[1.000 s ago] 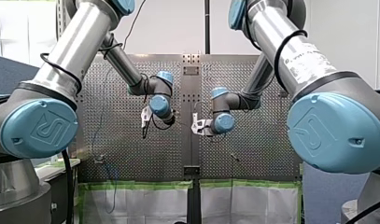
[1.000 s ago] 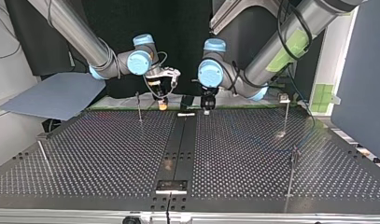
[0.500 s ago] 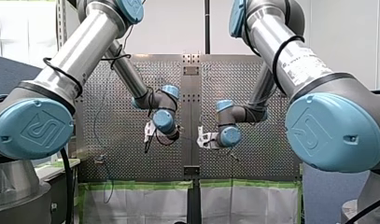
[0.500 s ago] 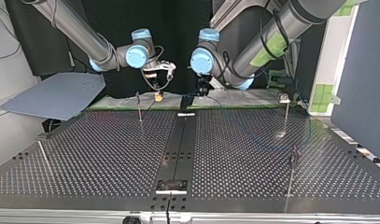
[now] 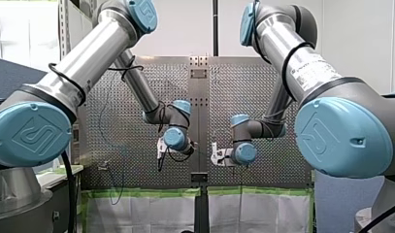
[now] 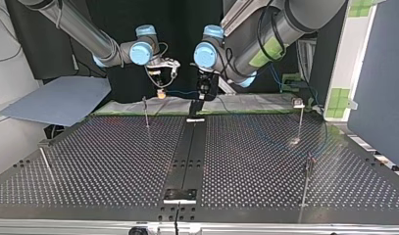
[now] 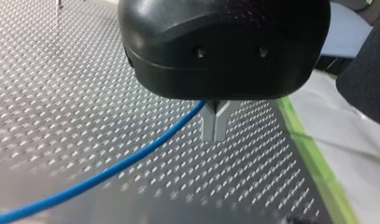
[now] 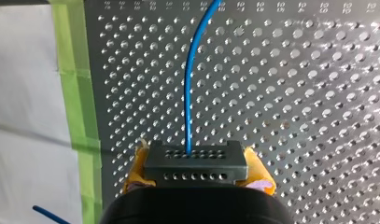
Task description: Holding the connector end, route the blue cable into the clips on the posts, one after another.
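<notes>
In the right wrist view my right gripper [image 8: 197, 179] is shut on a dark grey connector [image 8: 196, 163], held between its yellow pads [image 8: 137, 173]. The blue cable [image 8: 191, 84] curves out of the connector over the perforated table. In the left wrist view my left gripper [image 7: 215, 126] has its metal fingers shut on the blue cable [image 7: 108, 172], which trails away below them. In the top view both grippers hang above the table's far edge: my right gripper [image 6: 161, 93] at the left, my left gripper [image 6: 201, 95] just right of it, with a short span of cable [image 6: 181, 92] between them.
Thin posts stand on the perforated table [image 6: 113, 156]: one near the far edge [image 6: 146, 111], one with a clip at the top view's right [image 6: 300, 117], one nearer the camera at the right [image 6: 307, 178]. A leaning rod [image 6: 45, 161] is at the left. Green tape [image 8: 75, 93] edges the table.
Both grippers have moved up and slightly left in the top view, and lower in the front view. They have come closer together, each keeping its hold.
</notes>
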You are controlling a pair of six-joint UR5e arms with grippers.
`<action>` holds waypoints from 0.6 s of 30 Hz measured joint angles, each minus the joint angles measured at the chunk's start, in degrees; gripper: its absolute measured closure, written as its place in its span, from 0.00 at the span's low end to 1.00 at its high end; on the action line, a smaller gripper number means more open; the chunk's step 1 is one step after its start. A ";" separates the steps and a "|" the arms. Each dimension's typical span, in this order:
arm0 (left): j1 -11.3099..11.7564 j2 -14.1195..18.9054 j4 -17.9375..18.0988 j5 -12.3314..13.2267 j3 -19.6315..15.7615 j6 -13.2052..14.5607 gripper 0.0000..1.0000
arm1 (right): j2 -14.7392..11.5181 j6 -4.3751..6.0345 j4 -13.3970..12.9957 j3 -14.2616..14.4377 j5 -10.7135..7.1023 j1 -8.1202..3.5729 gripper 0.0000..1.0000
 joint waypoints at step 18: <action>-5.94 -8.07 8.62 -2.01 0.00 -2.15 1.00 | 0.07 1.54 -10.03 9.98 -0.35 -3.16 1.00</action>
